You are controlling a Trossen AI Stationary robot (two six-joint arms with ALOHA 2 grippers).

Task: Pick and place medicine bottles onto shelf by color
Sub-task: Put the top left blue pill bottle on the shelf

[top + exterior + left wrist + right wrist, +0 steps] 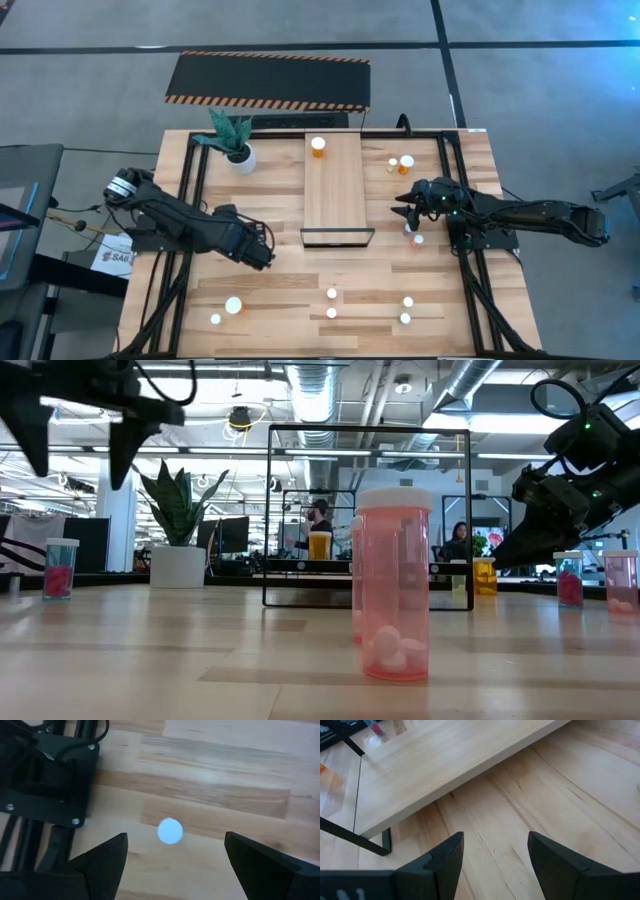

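Left claw (pixel 172 852): fingers spread wide, empty, over a white-capped bottle (pixel 170 830) on the bench (pixel 270 290).
Right claw (pixel 495 855): fingers apart, empty, just beside the shelf (pixel 445 760).
Orange bottle (pixel 318 146): on the shelf's far end.

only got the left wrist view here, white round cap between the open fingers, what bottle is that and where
Observer: It's a blue bottle at the middle of the table's left side; the left gripper hangs right above it.
Operator: anything on the shelf
Observer: One orange bottle at the shelf's far end.
Operator: right arm busy
Observer: The right gripper hovers right of the shelf, open and empty.
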